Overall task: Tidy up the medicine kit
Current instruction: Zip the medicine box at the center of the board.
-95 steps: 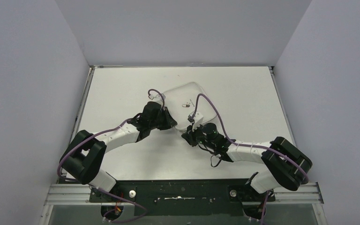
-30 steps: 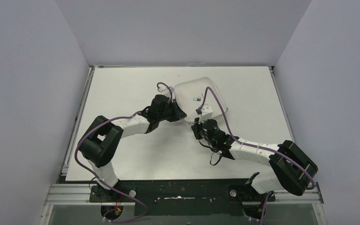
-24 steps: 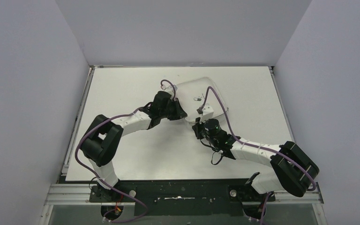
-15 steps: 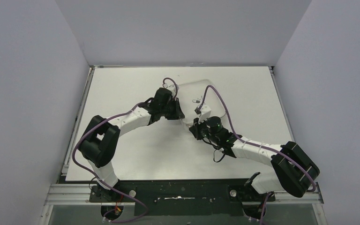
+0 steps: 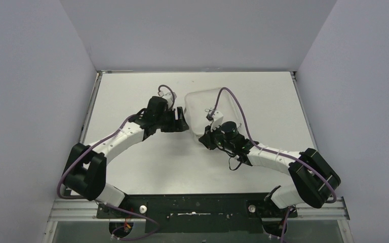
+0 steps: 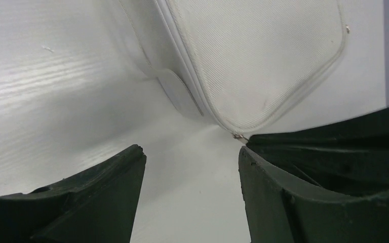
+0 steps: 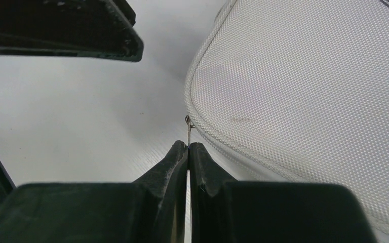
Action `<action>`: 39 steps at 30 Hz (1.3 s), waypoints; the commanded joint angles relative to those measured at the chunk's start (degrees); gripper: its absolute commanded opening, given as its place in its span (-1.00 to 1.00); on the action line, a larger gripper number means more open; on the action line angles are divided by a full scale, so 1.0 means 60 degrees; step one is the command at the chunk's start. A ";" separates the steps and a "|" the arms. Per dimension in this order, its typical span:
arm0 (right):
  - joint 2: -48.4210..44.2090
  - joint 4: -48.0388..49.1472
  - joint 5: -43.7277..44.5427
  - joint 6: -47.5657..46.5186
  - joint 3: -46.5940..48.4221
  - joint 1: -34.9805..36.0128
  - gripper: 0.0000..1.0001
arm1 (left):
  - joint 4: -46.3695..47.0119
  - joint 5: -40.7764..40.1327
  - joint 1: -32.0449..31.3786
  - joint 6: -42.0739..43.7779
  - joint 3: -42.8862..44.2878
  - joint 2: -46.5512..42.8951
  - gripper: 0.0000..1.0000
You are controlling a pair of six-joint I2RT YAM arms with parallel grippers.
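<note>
Ok, pale grey-white square medicine kit w/ rounded corners and a woven-look shell point(image 5: 198, 107) lies flat on the white bench point(image 5: 131, 91), roughly mid-bench, a bit toward the far side, between the two arms. Right end effector point(image 7: 188, 146) is at the kit's near-left corner, jaws pressed together and pinching the thin metal zip pull point(image 7: 188, 130). Left end effector point(image 6: 191, 150) is spread wide w/ nothing between its pads, just beside the kit's left edge and apart from it. Handling, my read: the kit looks light, w/ a semi-stiff shell and a piped seam, so it'll prob slide on the smooth bench if the zip gets tugged w/o bracing. Best holds are the pull tab for the zip and a side wall or corner for steadying. The broad lid looks too wide for a pinch. The pull is tiny, slick metal, so it cd slip out of the jaws. Views: the top cam gives the layout, both arms and where the kit sits, but the pull is hidden there and a purple cable point(image 5: 233, 101) crosses the lid. The right wrist cam gives the pinch and the weave close up. The left wrist cam shows the seam curving round the corner and the open gap betw its own fingers, which the top cam can't resolve.
</note>
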 commanded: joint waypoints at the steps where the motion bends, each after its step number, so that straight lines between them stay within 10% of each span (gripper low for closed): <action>1: 0.0267 0.1457 -0.0362 0.0564 0.0318 0.0050 -1.00 | 0.2858 0.1293 0.0008 -0.1369 -0.1397 -0.0730 0.30; 12: 0.0365 0.1389 0.0577 0.0800 0.0622 0.0376 -1.00 | 0.4991 0.1693 0.0301 -0.2079 -0.1387 0.1046 0.28; 17: 0.0745 0.1289 0.0556 0.0746 0.1066 0.0567 -1.00 | 0.4814 0.1489 0.0345 -0.2201 -0.1317 0.1584 -0.38; 29: 0.1859 0.1459 0.0659 0.0625 0.2213 0.1001 -1.00 | 0.5122 0.0968 0.0229 -0.2636 -0.1827 0.1759 -0.98; 39: 0.1805 0.1016 0.1039 0.0531 0.2415 0.0965 -1.00 | 0.5146 0.0532 0.0036 -0.2885 -0.2265 0.1200 -1.00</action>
